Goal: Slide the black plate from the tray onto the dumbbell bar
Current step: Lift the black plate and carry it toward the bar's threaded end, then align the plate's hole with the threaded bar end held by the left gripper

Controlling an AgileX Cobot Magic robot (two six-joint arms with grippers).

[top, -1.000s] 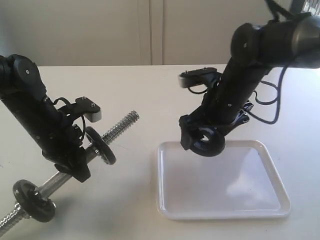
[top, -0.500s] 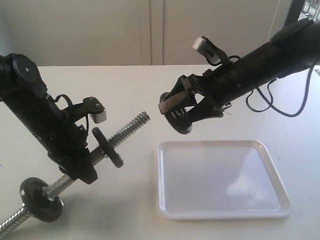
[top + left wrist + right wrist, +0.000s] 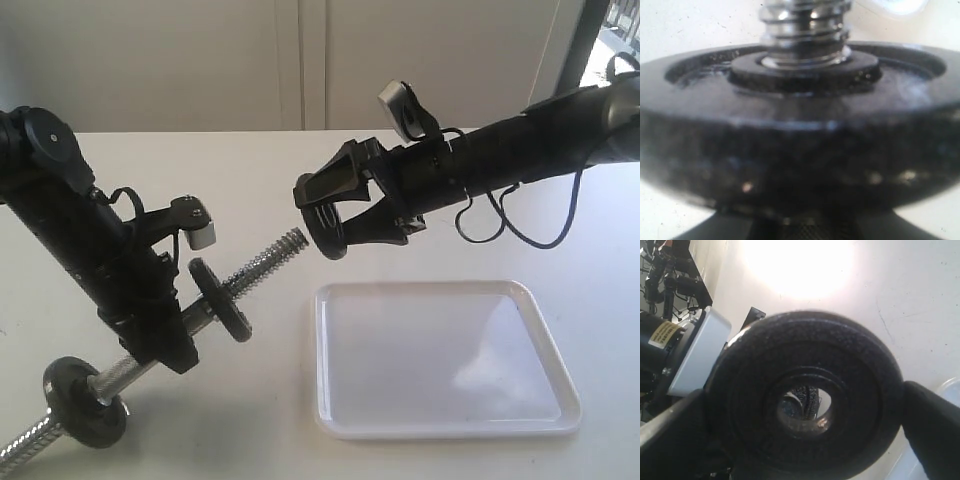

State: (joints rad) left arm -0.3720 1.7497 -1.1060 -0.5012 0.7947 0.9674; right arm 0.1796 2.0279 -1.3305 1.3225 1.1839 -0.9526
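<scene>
The black plate hangs on edge in the air, my right gripper shut on its rim, left of and above the white tray. Its hole faces the threaded tip of the dumbbell bar, a short gap away. In the right wrist view the black plate fills the frame between my fingers, and the bar tip shows through its hole. My left gripper is shut on the bar's middle and tilts it upward. The left wrist view is filled by a plate sitting on the bar; it hides the jaws.
Two black discs sit on the bar: one just above my left gripper, one near the low end by the table's front left. The tray holds nothing. The right arm stretches across from the right, cables hanging under it.
The right arm has lifted the plate off the tray, swung it left and levelled out, bringing it to the bar's tip. The left arm has raised the bar a little.
</scene>
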